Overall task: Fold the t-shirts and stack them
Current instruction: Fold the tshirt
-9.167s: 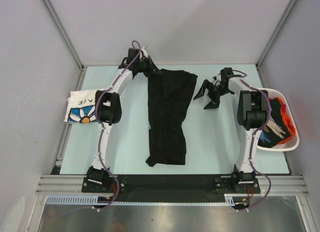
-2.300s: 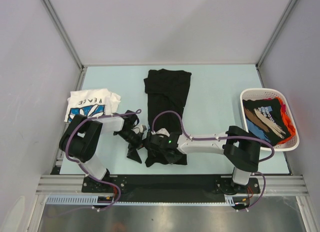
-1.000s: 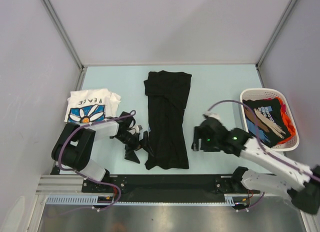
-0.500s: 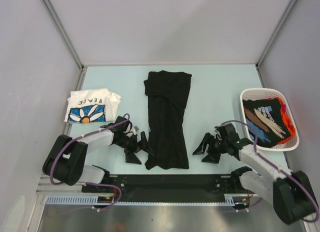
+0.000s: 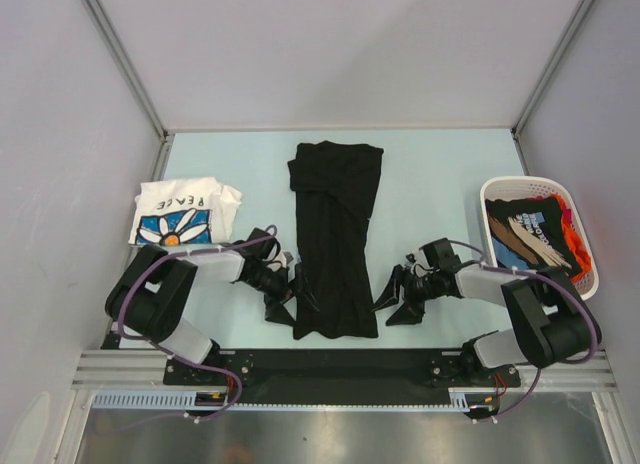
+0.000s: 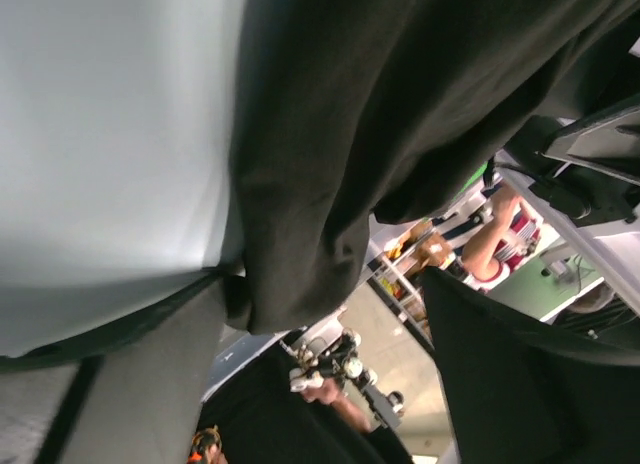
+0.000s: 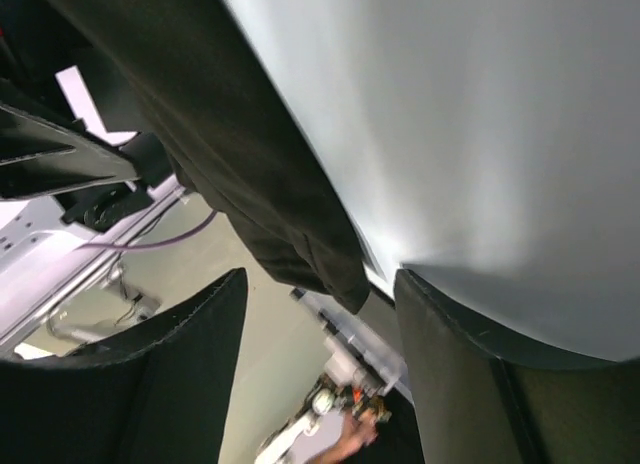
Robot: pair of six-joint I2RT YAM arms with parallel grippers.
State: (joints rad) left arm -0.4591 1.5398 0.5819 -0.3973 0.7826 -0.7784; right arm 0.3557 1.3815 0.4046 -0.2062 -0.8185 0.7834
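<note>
Evidently the job is only partly done. The large plain black cloth t-shirt [image 5: 335, 234] lies as a long narrow strip with its sides already turned in, running from 12 o'clock to 6 o'clock down the middle of the pale blue table [image 5: 440, 184]. It has not yet been folded across its length. Its near hem is flanked by both arms: the left gripper [image 5: 288, 302] is set at the 7 o'clock corner and the right gripper [image 5: 392, 302] at the 5 o'clock corner. In each wrist view the fingers are seen spread apart with the hem corner between them, not pinched. One finished piece, a folded white t-shirt with a blue and orange flower print [image 5: 183, 212], is placed at 9 o'clock. More dark printed and orange t-shirts [image 5: 535, 239] are heaped unfolded in the white slotted plastic basket [image 5: 520, 181] at 3 o'clock, so most of the work is judged to remain.
</note>
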